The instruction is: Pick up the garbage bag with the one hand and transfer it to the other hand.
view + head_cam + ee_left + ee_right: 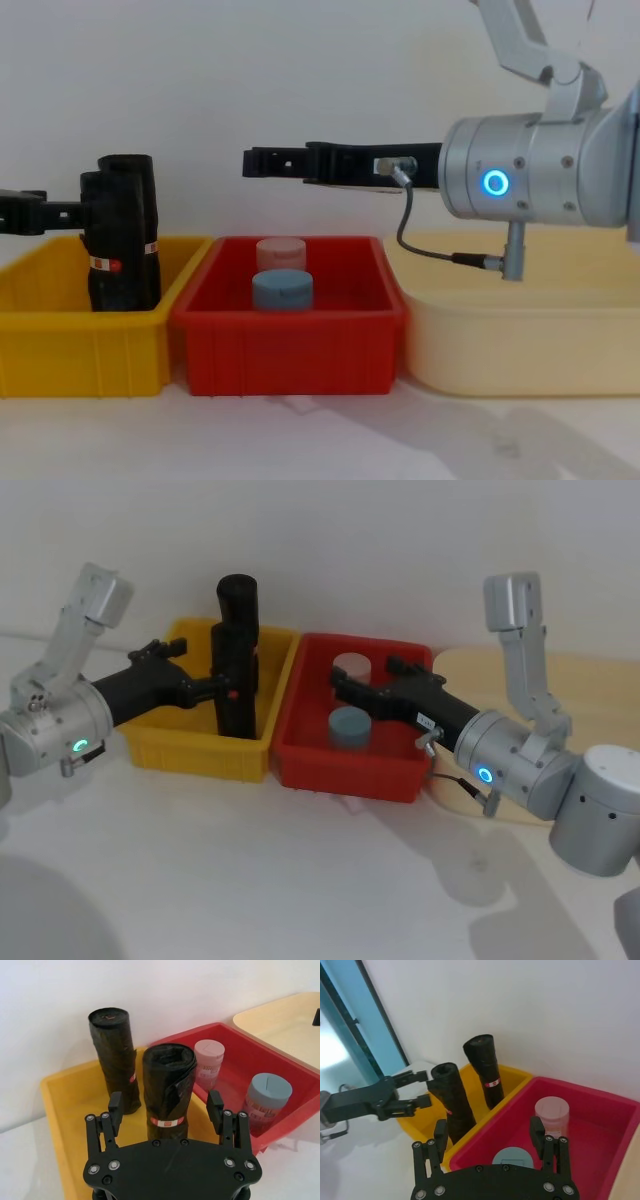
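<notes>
Left gripper (165,1104) sits at the bottom of its wrist view. Jaws are spread with one finger each side of the bag (167,1077) and a gap showing on both sides, so it's around the bag but not clamped.

Bag stands upright in the yellow bin (160,750), left of centre in the head view, label band low on it. Second roll (112,1055) stands just behind it, upper left in the wrist view. Can't tell if the two touch.

Right gripper (363,673) hovers over the red bin (340,775), centre-right in the head view. Its jaws are spread and it holds nothing, fingertips pointing toward the yellow bin. A pale jar (352,666) and a blue-grey jar (350,725) stand below it.

My read on progress:
- **Done:** approach only; no grasp yet and the bag hasn't left the bin.
- **To do:** close left on the bag, lift it clear of the bin wall, carry it right to the waiting gripper, close right, release left.

Watch item: the second roll is close enough that it may tip or drag on the lift.
</notes>
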